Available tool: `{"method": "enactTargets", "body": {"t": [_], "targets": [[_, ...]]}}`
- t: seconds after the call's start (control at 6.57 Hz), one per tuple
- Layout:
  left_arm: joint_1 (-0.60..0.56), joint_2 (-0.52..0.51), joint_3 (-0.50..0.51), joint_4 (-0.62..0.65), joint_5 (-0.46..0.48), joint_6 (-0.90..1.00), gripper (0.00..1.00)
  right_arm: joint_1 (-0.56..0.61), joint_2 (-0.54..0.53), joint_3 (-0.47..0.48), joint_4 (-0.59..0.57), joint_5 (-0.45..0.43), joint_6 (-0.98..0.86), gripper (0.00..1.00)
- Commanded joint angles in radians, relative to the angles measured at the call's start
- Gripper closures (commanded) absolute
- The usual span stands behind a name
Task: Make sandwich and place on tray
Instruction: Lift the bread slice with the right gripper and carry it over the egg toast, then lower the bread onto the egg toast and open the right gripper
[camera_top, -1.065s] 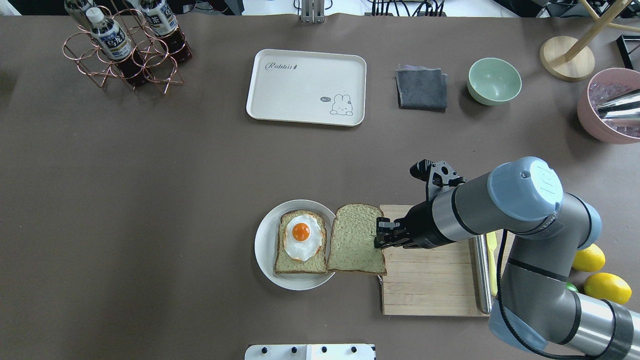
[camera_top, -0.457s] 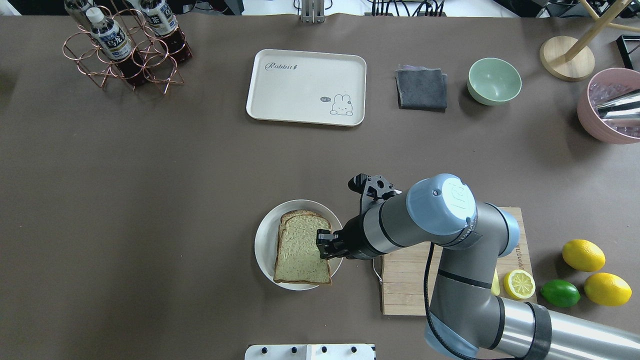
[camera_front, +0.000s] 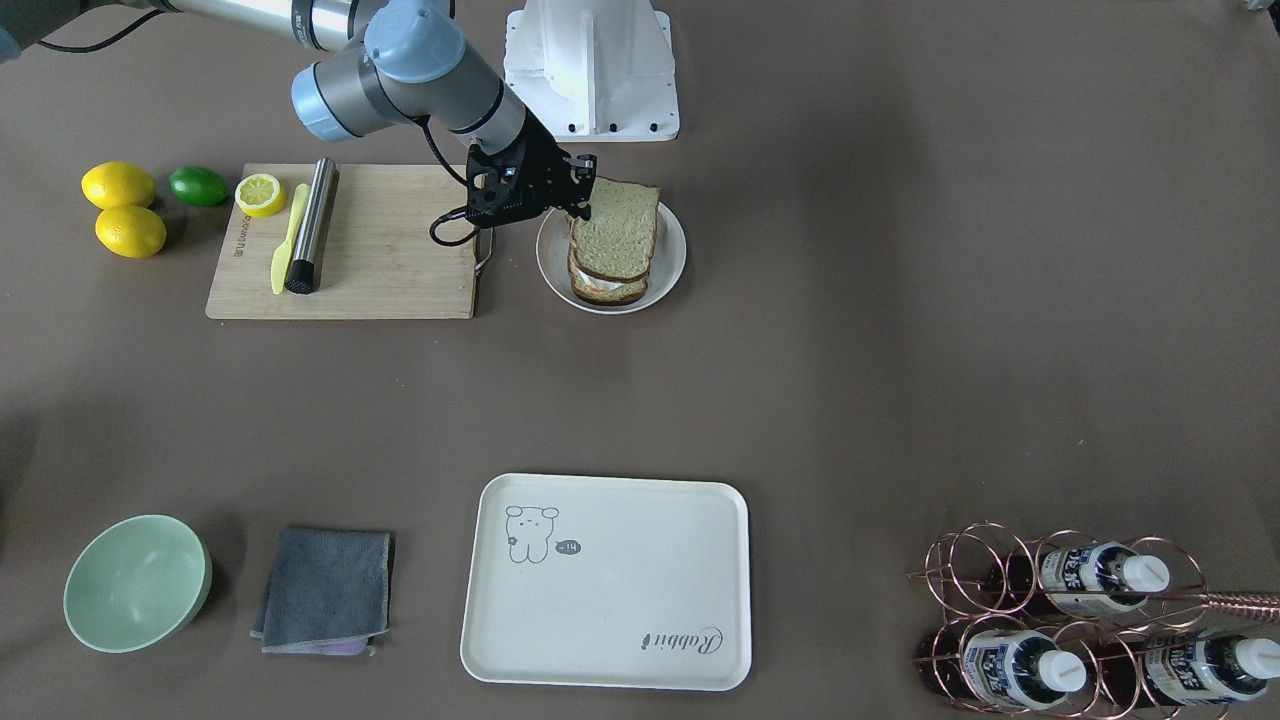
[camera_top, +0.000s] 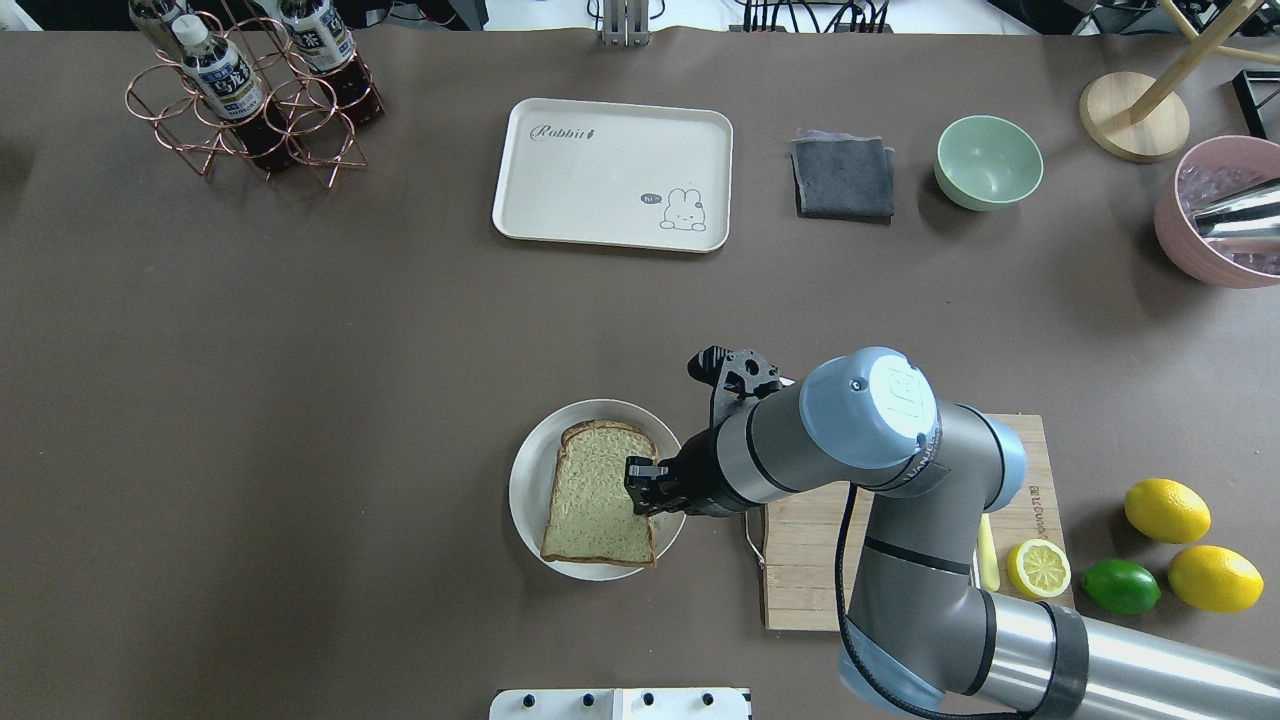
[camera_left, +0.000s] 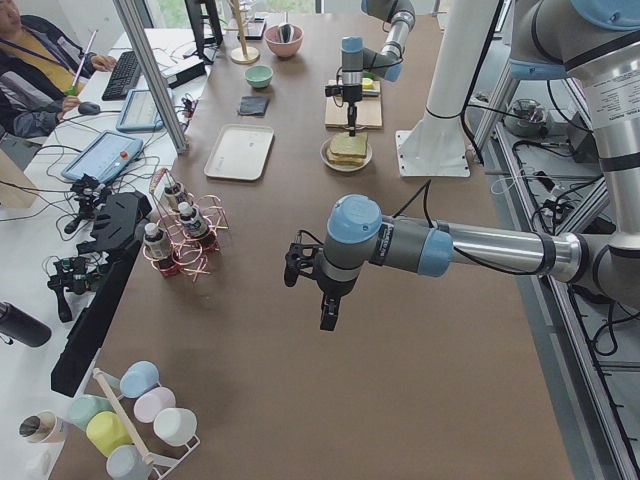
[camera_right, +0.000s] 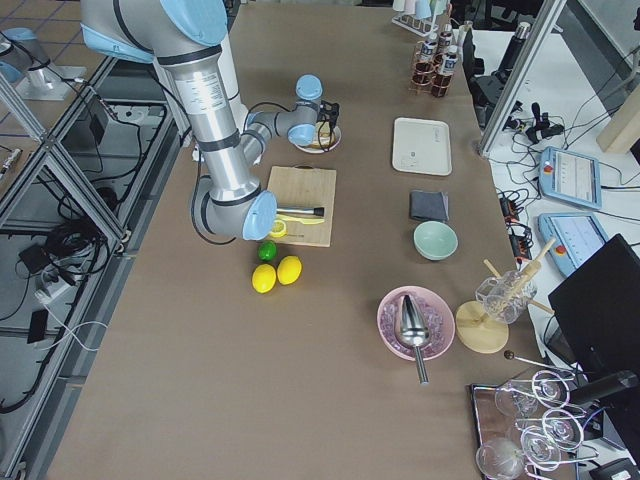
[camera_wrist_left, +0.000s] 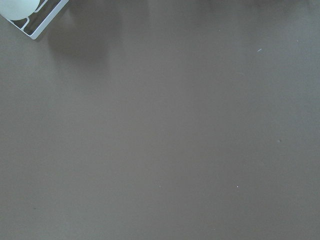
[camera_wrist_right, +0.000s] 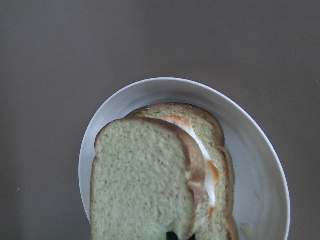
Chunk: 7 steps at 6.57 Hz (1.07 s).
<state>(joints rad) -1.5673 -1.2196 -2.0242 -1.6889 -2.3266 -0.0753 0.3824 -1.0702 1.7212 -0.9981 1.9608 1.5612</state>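
1. Two bread slices making up the sandwich (camera_top: 598, 497) are sitting on a round white plate (camera_top: 522, 490) at the near side of the table, just left of the wooden cutting board (camera_top: 815, 580). The egg (camera_wrist_right: 199, 144) is showing as a white and orange strip between the slices in the right wrist view.
2. One top slice (camera_front: 615, 228) is lying askew over the lower slice, so that the lower crust is peeking out along one side. Whether it is resting flat cannot be told.
3. One right gripper (camera_top: 640, 487) is pinching the top slice at its right edge, with its jaws closed onto the bread. Its arm is reaching in from the near right, across the cutting board.
4. One tray (camera_top: 600, 190) is lying at the far middle of the table, well apart from the plate, with bare brown table between them.
5. One left gripper (camera_left: 327, 320) is hanging over bare table and is showing only in the left side view. Whether its jaws are apart or together cannot be told.
6. One grey cloth (camera_top: 843, 178) and one green bowl (camera_top: 988, 160) are sitting to the right of the tray.
7. One wire bottle rack (camera_top: 250, 100) is standing at the far left.
8. Two lemons (camera_top: 1165, 510) and a lime (camera_top: 1120, 586) are lying at the near right. A half lemon (camera_top: 1038, 568) is resting at the cutting board's right edge.
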Motion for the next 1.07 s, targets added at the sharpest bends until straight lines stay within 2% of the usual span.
{"method": "enactTargets", "body": {"t": [0.0, 0.15, 0.46, 0.61, 0.91], "targets": [[0.0, 0.0, 0.001, 0.0, 0.001, 0.0, 0.02, 0.003, -0.002, -0.011, -0.001, -0.002, -0.01, 1.0], [-0.002, 0.002, 0.001, 0.0, 0.001, 0.0, 0.02, 0.003, 0.001, -0.012, -0.001, -0.002, -0.007, 0.91], [0.0, 0.0, 0.005, 0.0, 0.001, 0.0, 0.02, 0.003, 0.003, -0.018, -0.001, -0.003, -0.006, 0.44], [0.0, 0.0, 0.006, 0.0, 0.001, -0.001, 0.02, 0.003, 0.004, -0.019, -0.001, -0.005, 0.003, 0.0], [0.001, -0.001, 0.007, 0.0, 0.001, -0.003, 0.02, 0.032, -0.008, 0.018, -0.013, 0.004, 0.003, 0.0]]}}
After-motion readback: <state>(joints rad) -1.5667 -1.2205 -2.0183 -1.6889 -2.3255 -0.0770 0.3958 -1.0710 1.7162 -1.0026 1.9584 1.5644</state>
